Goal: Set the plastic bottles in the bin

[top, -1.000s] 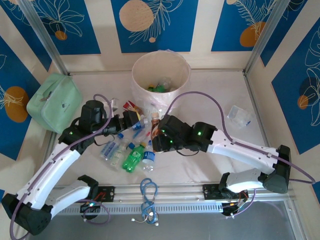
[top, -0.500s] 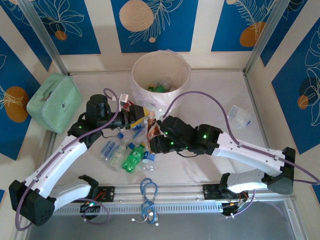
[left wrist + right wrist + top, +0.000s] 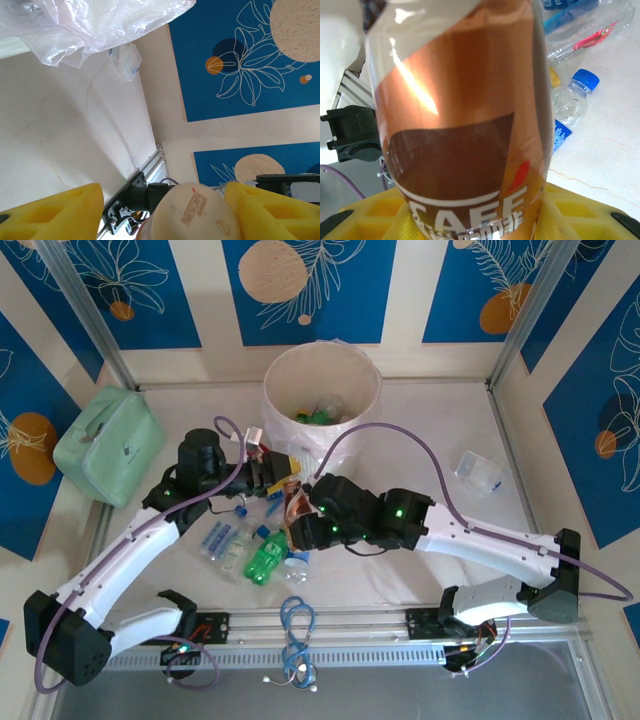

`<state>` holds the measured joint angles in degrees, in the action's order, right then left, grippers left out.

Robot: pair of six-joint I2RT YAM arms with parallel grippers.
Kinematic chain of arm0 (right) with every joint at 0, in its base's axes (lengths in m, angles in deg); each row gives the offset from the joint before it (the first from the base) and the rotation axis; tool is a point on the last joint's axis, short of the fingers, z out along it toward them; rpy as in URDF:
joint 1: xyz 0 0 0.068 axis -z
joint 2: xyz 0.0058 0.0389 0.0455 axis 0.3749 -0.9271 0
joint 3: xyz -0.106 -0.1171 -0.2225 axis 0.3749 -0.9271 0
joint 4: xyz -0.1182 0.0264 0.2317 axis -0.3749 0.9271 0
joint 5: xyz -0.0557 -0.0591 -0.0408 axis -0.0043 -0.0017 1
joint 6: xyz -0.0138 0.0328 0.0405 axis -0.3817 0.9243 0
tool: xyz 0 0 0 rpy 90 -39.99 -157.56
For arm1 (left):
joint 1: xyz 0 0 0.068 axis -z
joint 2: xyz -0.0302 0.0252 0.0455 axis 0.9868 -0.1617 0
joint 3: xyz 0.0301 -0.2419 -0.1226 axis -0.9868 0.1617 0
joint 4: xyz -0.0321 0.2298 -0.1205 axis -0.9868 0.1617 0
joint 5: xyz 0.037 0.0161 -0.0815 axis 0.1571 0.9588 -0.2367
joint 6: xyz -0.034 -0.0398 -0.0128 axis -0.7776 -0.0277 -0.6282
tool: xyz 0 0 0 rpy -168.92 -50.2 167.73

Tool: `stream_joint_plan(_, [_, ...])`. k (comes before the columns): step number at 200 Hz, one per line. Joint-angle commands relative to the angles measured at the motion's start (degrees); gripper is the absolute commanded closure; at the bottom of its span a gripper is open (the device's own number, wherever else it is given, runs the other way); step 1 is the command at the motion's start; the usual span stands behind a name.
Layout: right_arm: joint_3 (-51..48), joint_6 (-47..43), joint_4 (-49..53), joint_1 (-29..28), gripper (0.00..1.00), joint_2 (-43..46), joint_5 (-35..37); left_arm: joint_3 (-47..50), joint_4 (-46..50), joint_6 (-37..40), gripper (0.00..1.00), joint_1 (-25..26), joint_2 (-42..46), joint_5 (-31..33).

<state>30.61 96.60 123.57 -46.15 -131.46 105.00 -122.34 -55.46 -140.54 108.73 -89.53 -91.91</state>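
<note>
My right gripper [image 3: 300,525] is shut on a brown coffee-labelled plastic bottle [image 3: 293,502], and its yellow pads [image 3: 580,215] hug the bottle's [image 3: 465,125] lower body. My left gripper [image 3: 282,472] is open around this bottle's cream cap [image 3: 195,212]: one yellow finger touches the cap and the other stands apart from it. More plastic bottles lie on the table below: a green one [image 3: 266,555] and clear blue-capped ones [image 3: 222,538] [image 3: 570,100]. The round cream bin [image 3: 372,390] stands at the back with bottles inside. Its liner [image 3: 100,25] hangs into the left wrist view.
A mint-green soft case [image 3: 108,443] sits at the left. A crumpled clear wrapper [image 3: 478,472] lies to the right, near the frame rail. A blue cable [image 3: 297,635] lies on the rail between the arm bases. Bare table lies right of the bin.
My left gripper has moved right onto the brown bottle's cap and its jaws have narrowed. My right gripper has shifted slightly left with the bottle still in it.
</note>
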Motion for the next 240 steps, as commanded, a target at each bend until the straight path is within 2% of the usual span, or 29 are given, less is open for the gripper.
stream_joint_plan(1, [2.05, -0.88, -0.62, -0.48, 0.53, -0.17, -0.32, 0.09, -1.04, 0.65, 0.41, 0.45, -0.44, -1.2])
stream_joint_plan(115, [1.88, -0.56, -0.34, -0.48, 0.52, -0.31, 0.92, 0.1, -0.51, 1.25, 0.65, 0.53, -1.43, -0.06])
stream_joint_plan(133, [1.84, -0.32, 0.21, -0.48, 0.44, 0.01, 1.59, -0.8, 0.71, 2.27, 0.67, 0.45, -1.66, 0.85])
stream_joint_plan(149, [1.66, -0.18, 0.85, -0.41, 0.28, 0.77, 2.6, -2.36, 2.46, 3.48, 0.68, 0.19, -1.96, 1.9])
stream_joint_plan(168, [1.56, 0.2, 2.05, -0.35, 0.19, 2.21, 4.38, -4.3, 3.84, 3.87, 0.7, -0.57, -2.38, 2.96])
stream_joint_plan(190, [1.08, 1.1, 4.2, -0.13, 0.15, 5.06, 7.83, -6.53, 5.02, 3.96, 0.7, -1.69, -2.85, 4.13])
stream_joint_plan(240, [-3.15, 3.74, 6.01, 1.06, 0.15, 16.72, 14.36, -13.57, 6.49, 1.63, 0.71, -3.23, -3.68, 6.81])
